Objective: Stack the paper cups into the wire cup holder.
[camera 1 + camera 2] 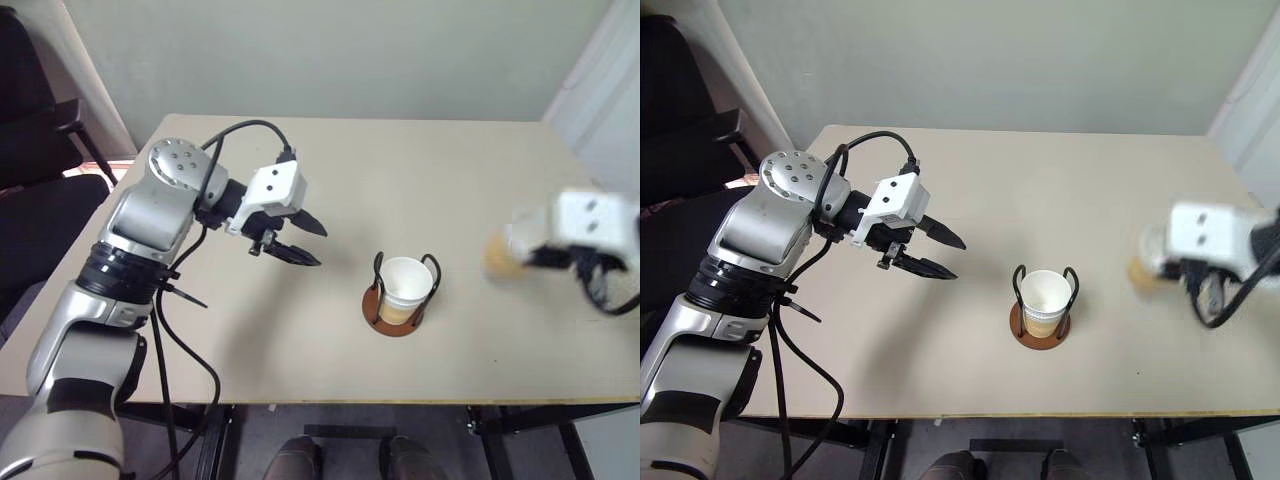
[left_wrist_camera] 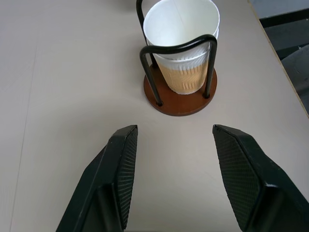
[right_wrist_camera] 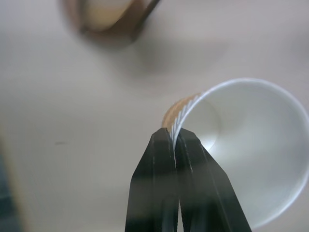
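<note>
We see the right pincer [image 3: 173,137] pinching a tan-walled, white-rimmed paper cup [image 3: 246,150] by its wall; the left pincer [image 2: 174,140] gapes empty before the black-wire, brown-based cup holder [image 2: 181,99] on the beige worktop [image 1: 450,180].

A: What's hard to make out here?

B: The right gripper [image 1: 560,262] is smeared by motion in the head views, so its fingers can't be told apart there. The cup [image 1: 499,256] it carries is a tan blur beside it.

A: And from the right wrist?

B: That cup [image 3: 251,150] runs off the picture's edge on one side. The cup holder [image 3: 108,24] is blurred and cut by the edge, with only part of its base showing.

A: How many cups sit in the holder?

B: Can't tell. The stacked cups [image 2: 182,48] show ridged rims under the top one, too fine to count, and the top rim is clipped by the edge.
</note>
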Controlling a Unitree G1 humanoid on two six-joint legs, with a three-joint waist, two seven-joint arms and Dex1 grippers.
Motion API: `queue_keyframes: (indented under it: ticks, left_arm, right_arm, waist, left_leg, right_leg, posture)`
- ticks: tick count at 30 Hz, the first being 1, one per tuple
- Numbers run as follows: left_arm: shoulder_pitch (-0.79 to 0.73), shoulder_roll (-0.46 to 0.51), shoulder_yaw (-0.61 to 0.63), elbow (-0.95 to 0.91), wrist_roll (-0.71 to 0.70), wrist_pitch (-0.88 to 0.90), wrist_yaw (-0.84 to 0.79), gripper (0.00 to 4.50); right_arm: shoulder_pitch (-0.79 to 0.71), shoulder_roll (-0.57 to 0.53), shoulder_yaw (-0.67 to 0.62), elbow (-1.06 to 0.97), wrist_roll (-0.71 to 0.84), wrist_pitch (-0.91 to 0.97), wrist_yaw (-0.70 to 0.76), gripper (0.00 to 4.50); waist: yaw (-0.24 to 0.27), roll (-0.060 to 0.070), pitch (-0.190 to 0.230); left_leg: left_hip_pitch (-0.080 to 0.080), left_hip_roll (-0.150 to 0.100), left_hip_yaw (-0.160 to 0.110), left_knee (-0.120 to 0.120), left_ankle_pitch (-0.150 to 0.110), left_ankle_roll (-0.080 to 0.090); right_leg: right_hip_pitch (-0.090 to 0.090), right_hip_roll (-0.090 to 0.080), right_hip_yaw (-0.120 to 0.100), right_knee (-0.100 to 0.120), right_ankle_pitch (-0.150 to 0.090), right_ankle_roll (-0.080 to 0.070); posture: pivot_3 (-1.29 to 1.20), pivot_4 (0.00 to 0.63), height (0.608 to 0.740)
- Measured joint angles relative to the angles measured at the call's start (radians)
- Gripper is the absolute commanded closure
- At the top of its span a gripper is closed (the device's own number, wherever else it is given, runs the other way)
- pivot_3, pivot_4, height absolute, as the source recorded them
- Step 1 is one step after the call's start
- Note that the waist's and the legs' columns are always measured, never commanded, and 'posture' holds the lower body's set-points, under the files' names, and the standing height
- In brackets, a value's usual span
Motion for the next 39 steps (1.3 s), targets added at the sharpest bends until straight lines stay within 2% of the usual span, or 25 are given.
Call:
queue_keyframes:
  ticks: [4, 6, 8, 13, 22, 32, 35, 39]
  left_arm:
    - [0.005, 0.0, 0.005, -0.003, 0.002, -0.003, -0.003, 1.88]
    - [0.005, -0.002, 0.005, -0.003, 0.003, -0.003, -0.004, 1.88]
    - [0.005, -0.002, 0.005, -0.002, 0.007, -0.002, -0.004, 1.88]
    - [0.005, -0.004, 0.005, -0.003, 0.018, -0.001, -0.004, 1.88]
    - [0.005, -0.003, 0.005, -0.007, 0.02, 0.012, -0.003, 1.88]
    - [0.005, -0.004, 0.005, -0.009, 0.022, 0.014, -0.002, 1.88]
    - [0.005, -0.003, 0.005, -0.009, 0.024, 0.014, -0.002, 1.88]
    - [0.005, -0.009, 0.005, -0.009, 0.03, 0.013, -0.002, 1.88]
  right_arm:
    - [-0.398, 0.116, 0.163, 0.023, 0.009, 0.062, 0.146, 4.47]
    - [-0.514, 0.185, 0.239, 0.024, 0.005, 0.1, 0.202, 4.47]
    - [-0.569, 0.241, 0.299, 0.019, 0.0, 0.128, 0.235, 4.47]
    - [-0.576, 0.291, 0.402, -0.024, -0.001, 0.141, 0.253, 4.47]
    - [-0.497, 0.294, 0.438, -0.054, -0.022, 0.057, 0.254, 4.47]
    - [-0.444, 0.387, 0.458, -0.077, -0.114, 0.019, 0.244, 4.47]
    - [-0.449, 0.426, 0.46, -0.08, -0.121, 0.043, 0.24, 3.86]
    - [-0.52, 0.508, 0.46, -0.037, -0.121, 0.131, 0.194, 2.53]
  waist:
    - [-0.009, 0.0, 0.0]
    - [-0.012, 0.0, 0.0]
    - [-0.011, 0.0, 0.0]
    - [-0.008, 0.0, 0.0]
    - [-0.008, 0.0, 0.0]
    - [-0.011, 0.0, 0.0]
    - [-0.012, 0.0, 0.0]
    - [-0.013, 0.0, 0.0]
  left_leg:
    - [-0.001, 0.0, -0.001, 0.0, -0.001, 0.001]
    - [-0.001, 0.0, -0.002, 0.0, 0.0, 0.001]
    - [-0.001, 0.0, -0.002, 0.0, 0.0, 0.0]
    - [-0.002, -0.001, -0.002, -0.001, 0.0, 0.0]
    - [-0.001, -0.001, -0.002, -0.002, 0.001, -0.001]
    - [-0.001, -0.001, -0.002, -0.002, 0.001, -0.001]
    - [-0.001, 0.0, -0.002, -0.003, 0.001, -0.001]
    - [-0.001, 0.0, -0.003, -0.003, 0.001, -0.002]
  right_leg:
    - [-0.002, 0.0, -0.001, 0.001, -0.001, -0.002]
    - [-0.003, 0.001, -0.001, 0.001, -0.001, -0.002]
    - [-0.003, 0.001, -0.001, 0.001, -0.002, -0.003]
    - [-0.004, 0.0, -0.001, 0.0, -0.002, -0.004]
    - [-0.004, 0.0, -0.001, 0.001, -0.003, -0.005]
    - [-0.004, 0.0, -0.001, 0.001, -0.003, -0.005]
    - [-0.004, 0.0, -0.001, 0.001, -0.003, -0.005]
    - [-0.005, 0.0, -0.002, 0.002, -0.003, -0.006]
  posture:
    - [0.0, 0.15, 0.74]
    - [0.0, 0.15, 0.74]
    - [0.0, 0.15, 0.74]
    - [0.0, 0.15, 0.74]
    - [0.0, 0.15, 0.74]
    - [0.0, 0.15, 0.74]
    - [0.0, 0.15, 0.74]
    - [0.0, 0.15, 0.74]
